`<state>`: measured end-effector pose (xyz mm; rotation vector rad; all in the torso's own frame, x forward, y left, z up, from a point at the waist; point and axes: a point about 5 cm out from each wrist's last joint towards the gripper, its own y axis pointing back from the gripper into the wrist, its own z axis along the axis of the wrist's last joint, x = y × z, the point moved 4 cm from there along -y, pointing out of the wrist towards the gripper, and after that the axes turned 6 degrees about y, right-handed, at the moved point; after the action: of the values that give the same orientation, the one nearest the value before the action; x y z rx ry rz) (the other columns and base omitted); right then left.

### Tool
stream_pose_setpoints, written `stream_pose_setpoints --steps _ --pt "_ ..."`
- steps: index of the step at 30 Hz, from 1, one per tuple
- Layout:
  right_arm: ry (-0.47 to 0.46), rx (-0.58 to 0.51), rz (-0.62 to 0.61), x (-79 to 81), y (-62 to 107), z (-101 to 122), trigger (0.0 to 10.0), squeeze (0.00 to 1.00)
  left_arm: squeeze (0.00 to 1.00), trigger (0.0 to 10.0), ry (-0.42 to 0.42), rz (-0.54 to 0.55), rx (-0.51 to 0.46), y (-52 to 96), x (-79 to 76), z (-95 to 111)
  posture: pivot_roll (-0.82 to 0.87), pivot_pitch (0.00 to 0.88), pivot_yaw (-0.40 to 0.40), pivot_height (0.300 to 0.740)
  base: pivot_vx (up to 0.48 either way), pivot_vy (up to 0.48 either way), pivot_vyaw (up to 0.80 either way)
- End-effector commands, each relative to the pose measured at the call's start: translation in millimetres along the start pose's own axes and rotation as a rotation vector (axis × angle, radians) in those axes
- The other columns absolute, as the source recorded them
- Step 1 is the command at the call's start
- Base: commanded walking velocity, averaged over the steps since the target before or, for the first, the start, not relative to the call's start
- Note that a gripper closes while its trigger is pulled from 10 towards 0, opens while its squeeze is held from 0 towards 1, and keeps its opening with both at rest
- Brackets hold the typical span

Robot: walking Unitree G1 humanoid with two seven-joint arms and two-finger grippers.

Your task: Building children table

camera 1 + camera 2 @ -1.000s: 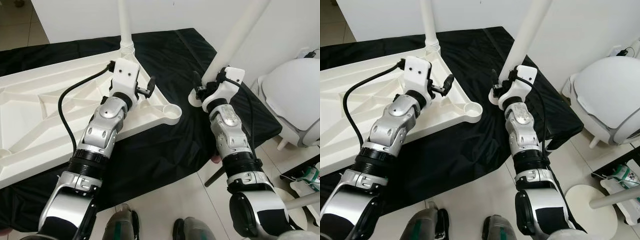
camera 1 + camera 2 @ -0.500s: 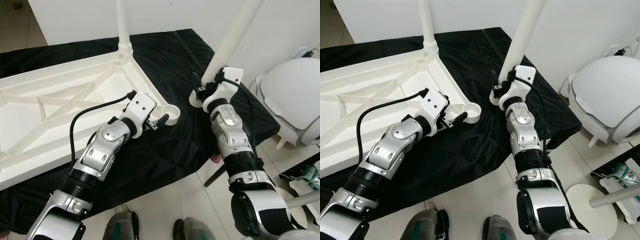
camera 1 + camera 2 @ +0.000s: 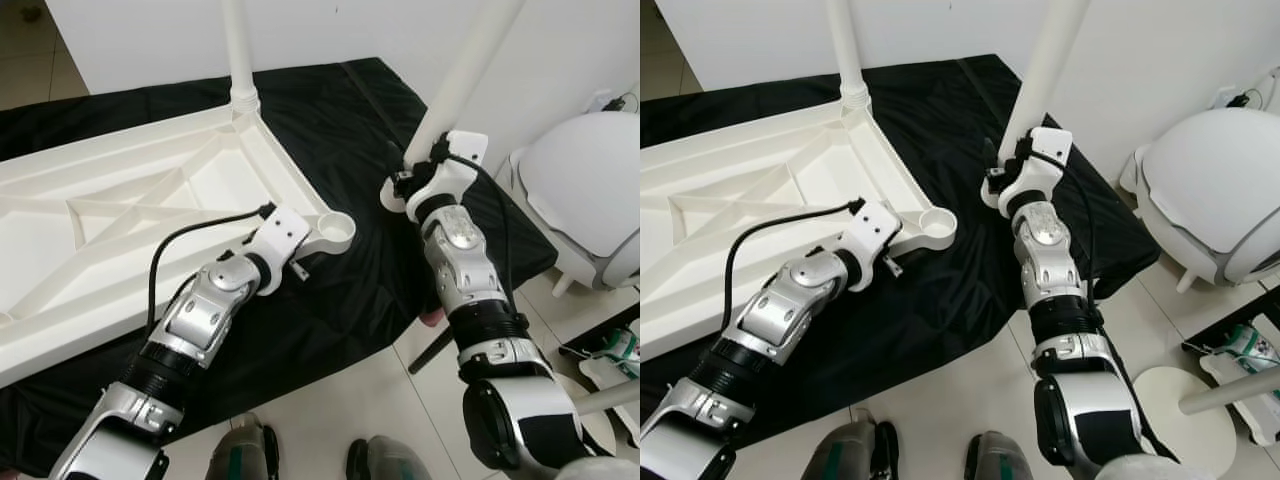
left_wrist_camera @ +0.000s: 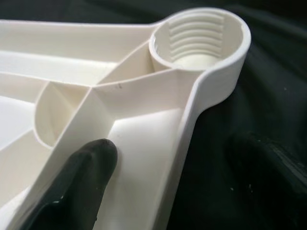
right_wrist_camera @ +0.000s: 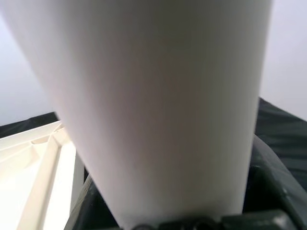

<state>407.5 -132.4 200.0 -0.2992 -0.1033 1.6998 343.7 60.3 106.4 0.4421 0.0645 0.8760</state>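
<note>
Tabletop (image 3: 120, 215), white and upside down, lies on the black cloth (image 3: 330, 290), and our left gripper (image 4: 158, 187) straddles its near-right edge with fingers (image 4: 76, 182) spread, one inside, one outside, just short of the empty threaded socket (image 4: 199, 36). Our right gripper (image 3: 1002, 185), right of it, clamps a tilted white leg (image 3: 1045, 70). Another leg (image 3: 238, 50) stands at the far corner.

Even, bright indoor light falls from overhead; the head views are sharp, with soft shadows on the black cloth (image 3: 330, 300). Beside the left gripper (image 4: 158, 158), its near finger (image 4: 81, 182) blurs darkly. The white leg (image 5: 158, 105) against the right gripper (image 3: 1002, 178) looks soft and washed-out.
</note>
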Motion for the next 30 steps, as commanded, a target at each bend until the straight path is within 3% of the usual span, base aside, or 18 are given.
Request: stream_pose_setpoints --steps 1,3,8,10,12,14,15,17,20,22,23,30 --pt "0.01 -0.015 -0.01 -2.7 0.6 3.9 10.0 0.0 0.0 10.0 0.002 -0.027 0.095 -0.3 -1.5 -18.8 -0.05 0.0 0.02 0.74 0.0 0.0 0.0" --pt "0.011 -0.014 -0.012 -3.3 0.9 3.6 10.0 0.0 0.0 10.0 -0.002 -0.04 0.101 0.5 -2.6 -19.8 -0.05 0.0 0.02 0.74 0.0 0.0 0.0" --pt "0.024 -0.011 -0.021 -6.0 1.7 2.7 10.0 0.0 0.0 10.0 -0.038 -0.235 0.156 18.6 -21.5 -28.6 -0.05 0.0 0.028 0.74 0.0 0.0 0.0" --pt "0.025 -0.01 -0.022 -6.2 1.8 2.7 10.0 0.0 0.0 10.0 -0.042 -0.257 0.157 21.1 -23.8 -28.6 -0.05 0.0 0.028 0.74 0.0 0.0 0.0" --pt "0.03 -0.009 -0.021 -6.8 1.8 2.3 10.0 0.0 0.0 10.0 -0.052 -0.346 0.126 34.0 -32.9 -19.3 -0.05 0.0 0.03 0.74 0.0 0.0 0.0" --pt "0.031 -0.009 -0.021 -6.8 1.8 2.1 10.0 0.0 0.0 10.0 -0.058 -0.37 0.119 37.6 -35.4 -16.9 -0.05 0.0 0.03 0.74 0.0 0.0 0.0" --pt "0.034 -0.008 -0.021 -6.8 1.5 2.1 10.0 0.0 0.0 8.0 -0.062 -0.412 0.11 44.0 -40.6 -13.9 -0.05 0.0 0.03 0.74 0.0 0.0 0.0" --pt "0.036 -0.007 -0.021 -6.8 1.4 2.2 10.0 0.0 0.0 8.0 -0.066 -0.441 0.104 48.3 -44.3 -12.1 -0.05 0.0 0.03 0.74 0.0 0.0 0.0" --pt "0.042 -0.005 -0.018 -6.9 0.3 2.0 10.0 0.0 0.0 8.8 -0.048 -0.546 0.071 63.8 -59.4 -4.4 -0.04 0.0 0.026 0.74 0.0 0.0 0.0" --pt "0.042 -0.005 -0.018 -6.9 0.3 2.0 10.0 0.0 0.0 8.8 -0.048 -0.546 0.071 63.8 -59.4 -4.4 -0.04 0.0 0.026 0.74 0.0 0.0 0.0" --pt "0.045 -0.003 -0.017 -7.4 -0.4 1.9 10.0 0.0 0.0 10.0 -0.026 -0.562 0.057 66.2 -61.8 -1.2 -0.03 0.0 0.024 0.74 0.0 0.0 0.0" --pt "0.057 -0.005 -0.011 -8.9 -4.4 4.5 10.0 0.0 0.0 10.0 -0.017 -0.505 0.062 63.2 -57.8 -1.7 -0.03 0.0 0.016 0.74 0.0 0.0 0.0"
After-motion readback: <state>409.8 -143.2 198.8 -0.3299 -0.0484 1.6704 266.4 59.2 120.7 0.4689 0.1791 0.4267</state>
